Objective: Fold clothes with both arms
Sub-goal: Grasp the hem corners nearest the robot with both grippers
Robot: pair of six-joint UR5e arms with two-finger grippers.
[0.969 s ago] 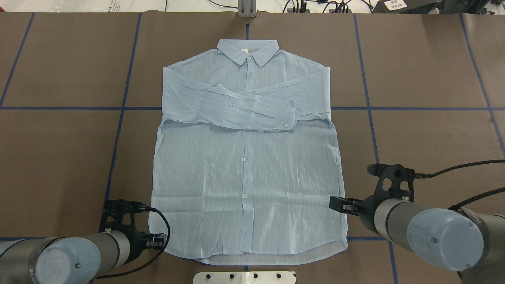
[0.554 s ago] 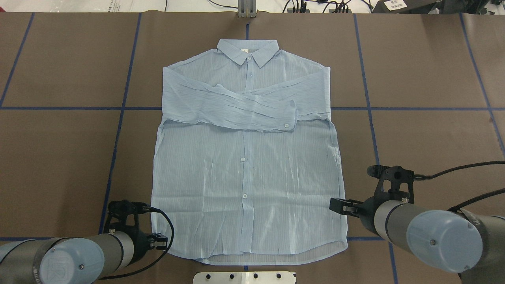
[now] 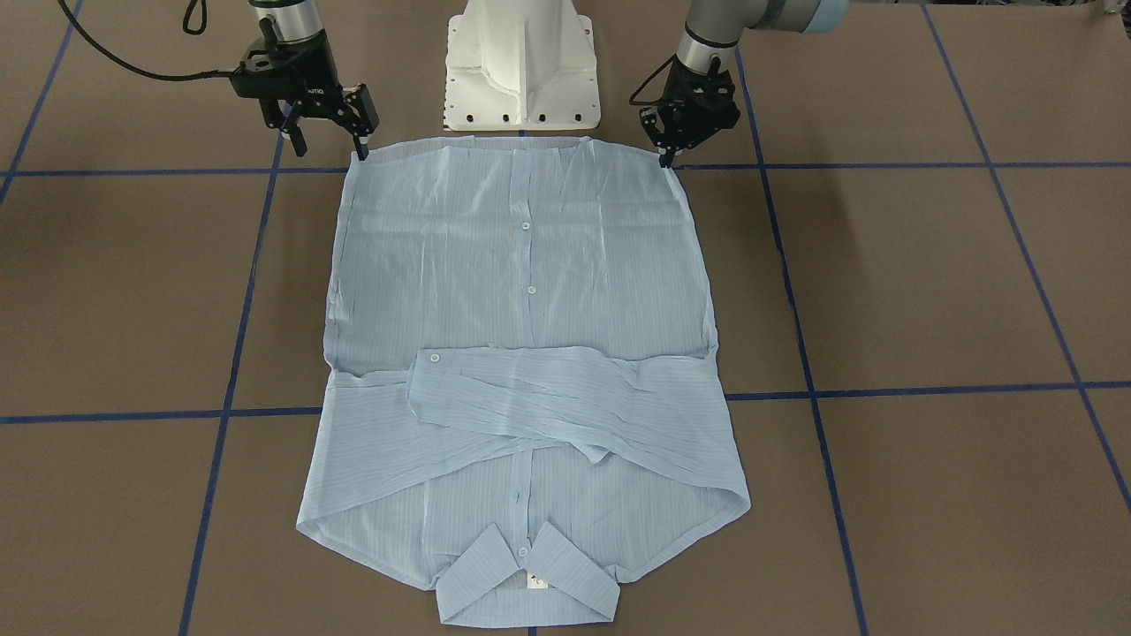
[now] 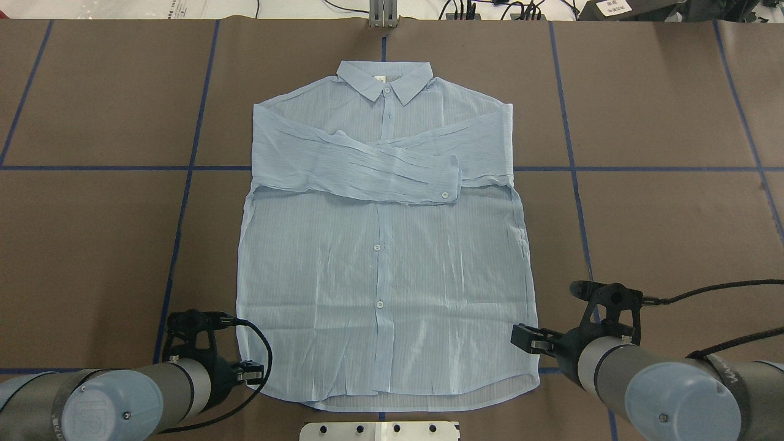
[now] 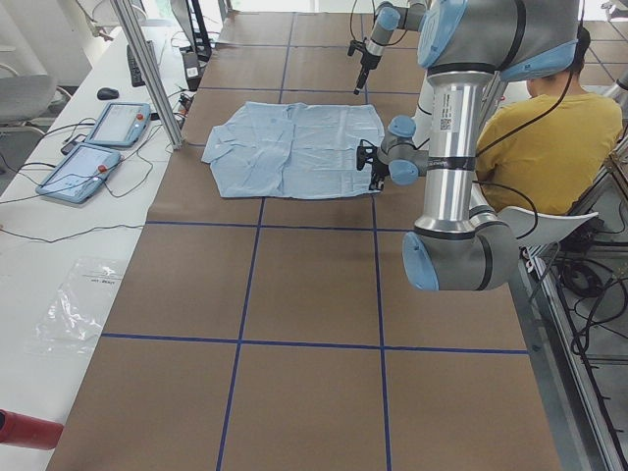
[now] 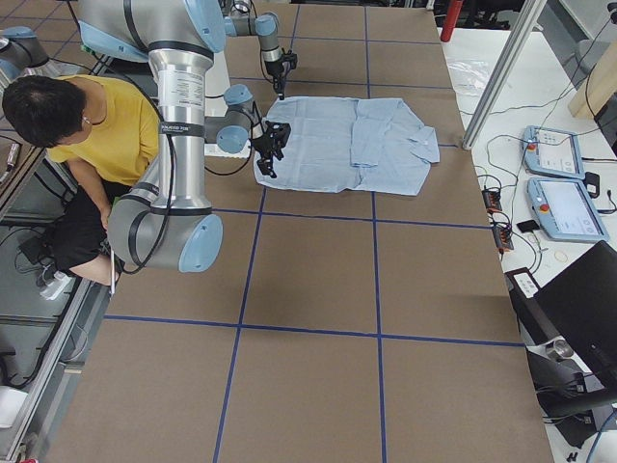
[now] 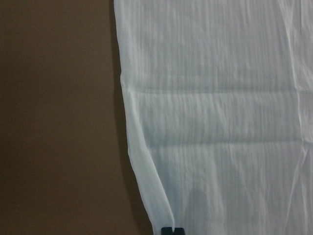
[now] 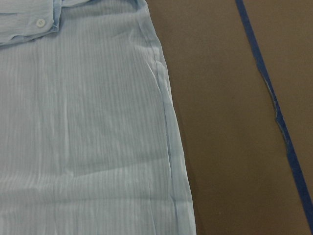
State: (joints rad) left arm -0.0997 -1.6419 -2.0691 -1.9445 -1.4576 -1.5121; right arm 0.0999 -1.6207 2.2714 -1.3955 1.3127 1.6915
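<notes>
Since the shirt [image 3: 521, 291] is thin, crinkled and limp, it is judged light and apt to sag, so the two corners of its hem [image 3: 521, 143] are best taken. In the front-facing view it is seen flat on the bench [image 3: 928, 283], sleeves [image 3: 548, 397] crossed, the right claw [image 3: 327, 148] held apart at one corner, the left claw [image 3: 664, 148] at the other; that one is together. Overhead, both claws are seen just beside the hem's ends. In the wrist views shirt edge and bench are clearly shown, with the left claw's tips in the left one.
</notes>
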